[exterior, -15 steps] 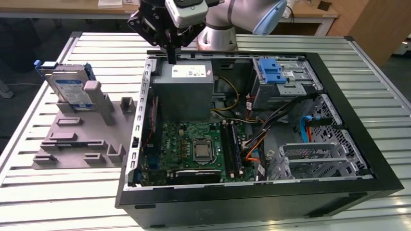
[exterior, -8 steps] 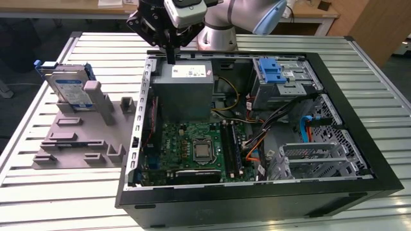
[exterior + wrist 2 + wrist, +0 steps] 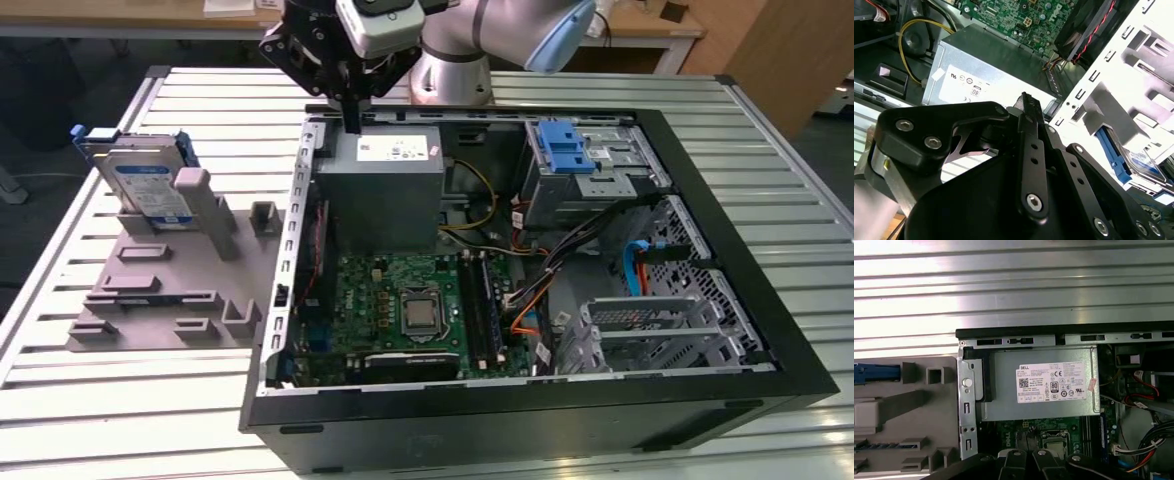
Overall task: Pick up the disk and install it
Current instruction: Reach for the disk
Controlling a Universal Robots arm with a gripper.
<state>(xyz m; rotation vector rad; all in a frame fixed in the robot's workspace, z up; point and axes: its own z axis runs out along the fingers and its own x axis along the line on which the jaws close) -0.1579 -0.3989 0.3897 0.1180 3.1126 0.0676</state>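
Exterior view: finds the gripper [image 3: 354, 128] hanging over the far rim of the computer case [image 3: 534, 425], just above the power supply [image 3: 380, 190], fingers pressed together and pinching nothing. Puts the disk [image 3: 144, 185] outside the case, on the exterior view's left of it, standing on edge in a slot of the grey stand [image 3: 200, 300], probably propped upright that way to leave its flat faces free for a grasp from above. Second wrist view: looks past the closed fingers [image 3: 1026, 125] onto the power supply [image 3: 984, 85] inside the case, and catches the disk [image 3: 1146, 167] beyond the case wall, wedged in the stand [image 3: 1114, 100] with its blue bracket [image 3: 1111, 150] showing. First wrist view: looks straight down on the power supply [image 3: 1039, 385] tucked against the case rim [image 3: 1064, 332], with a blue strip of the disk [image 3: 876, 372] outside the case on the stand [image 3: 904, 415]. Suggests a pickup not yet begun, with the gripper well apart from the disk.
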